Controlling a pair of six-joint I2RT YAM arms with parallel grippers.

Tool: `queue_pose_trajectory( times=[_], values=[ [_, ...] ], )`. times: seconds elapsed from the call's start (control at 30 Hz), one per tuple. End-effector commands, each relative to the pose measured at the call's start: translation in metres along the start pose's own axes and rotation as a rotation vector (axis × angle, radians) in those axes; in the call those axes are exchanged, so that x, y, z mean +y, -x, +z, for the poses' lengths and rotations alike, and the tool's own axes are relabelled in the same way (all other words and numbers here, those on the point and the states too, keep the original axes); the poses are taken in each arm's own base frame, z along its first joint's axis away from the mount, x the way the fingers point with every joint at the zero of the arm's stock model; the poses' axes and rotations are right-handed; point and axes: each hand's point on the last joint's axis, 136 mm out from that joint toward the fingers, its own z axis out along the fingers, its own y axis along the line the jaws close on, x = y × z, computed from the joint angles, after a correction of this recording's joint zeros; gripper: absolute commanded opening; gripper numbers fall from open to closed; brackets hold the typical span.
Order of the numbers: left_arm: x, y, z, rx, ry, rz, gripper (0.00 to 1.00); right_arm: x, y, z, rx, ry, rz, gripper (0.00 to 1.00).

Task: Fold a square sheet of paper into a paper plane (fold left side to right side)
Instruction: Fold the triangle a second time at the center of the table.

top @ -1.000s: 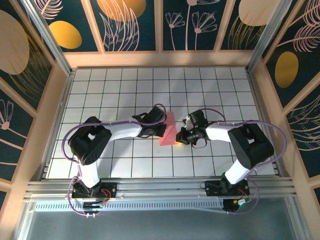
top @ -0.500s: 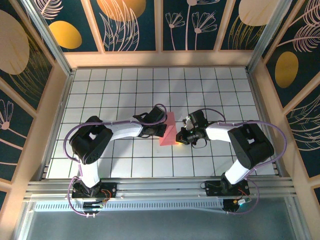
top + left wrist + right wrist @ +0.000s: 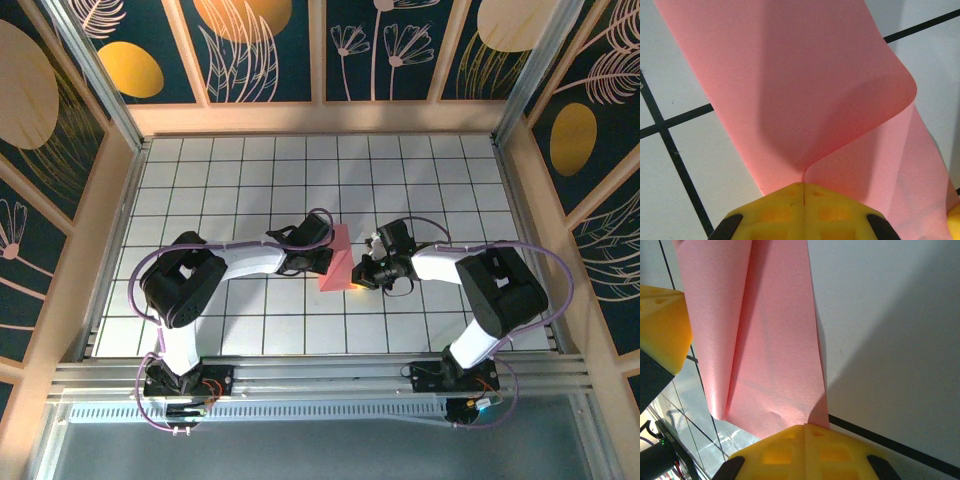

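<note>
The square sheet of paper (image 3: 338,256) is salmon pink and sits mid-table, bent over on itself between the two arms. My left gripper (image 3: 322,264) comes at it from the left. In the left wrist view its yellow fingers (image 3: 785,205) are shut on the sheet's edge (image 3: 805,90), and the paper curls up and over in a loop. From the right, my right gripper (image 3: 358,280) is shut on the sheet's near corner (image 3: 775,340), its yellow fingers (image 3: 830,450) pressed together. The left gripper's yellow finger (image 3: 662,325) shows beside the paper in the right wrist view.
The white grid-tile tabletop (image 3: 250,180) extends all round the paper. Wooden walls (image 3: 320,118) border the back and sides. A metal rail (image 3: 320,385) carrying both arm bases runs along the near edge.
</note>
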Motion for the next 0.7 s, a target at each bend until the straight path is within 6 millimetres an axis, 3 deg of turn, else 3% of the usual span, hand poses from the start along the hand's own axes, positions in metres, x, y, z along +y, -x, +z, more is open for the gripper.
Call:
queue_pose_trajectory(
  times=[0.0,0.67],
  values=[
    [0.0048,0.0034,0.0046,0.003,0.022,0.009,0.00,-0.0391,-0.0218,0.0100,0.060,-0.157,0.040,0.00],
    [0.0044,-0.0008,0.0117,0.019,0.017,0.011,0.00,-0.0372,-0.0209,0.0099,0.058,-0.148,0.037,0.00]
  ],
)
